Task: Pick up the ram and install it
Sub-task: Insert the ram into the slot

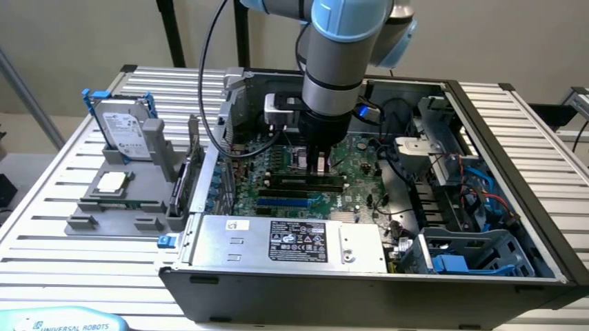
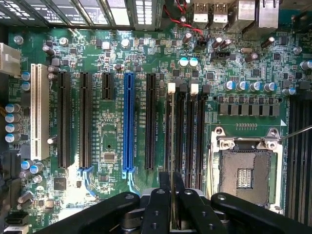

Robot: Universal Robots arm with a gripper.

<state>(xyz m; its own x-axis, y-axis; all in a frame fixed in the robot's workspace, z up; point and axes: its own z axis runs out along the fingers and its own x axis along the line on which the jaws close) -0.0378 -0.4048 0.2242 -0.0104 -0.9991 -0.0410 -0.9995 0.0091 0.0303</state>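
Note:
My gripper (image 1: 318,169) reaches straight down into the open computer case (image 1: 368,286), over the motherboard's black memory slots (image 1: 304,185). In the wrist view the gripper (image 2: 171,181) is shut on the ram (image 2: 171,146). I see the ram edge-on as a thin strip running away from the fingers. It lines up along the memory slot with the white latch (image 2: 171,88). Whether it is seated in that slot or just above it, I cannot tell.
The CPU socket (image 2: 243,170) lies beside the memory slots, and a blue expansion slot (image 2: 128,122) with black ones lies on the other side. A power supply (image 1: 285,241) and cables (image 1: 460,193) crowd the case. A grey fixture (image 1: 110,207) outside holds a hard drive (image 1: 124,127).

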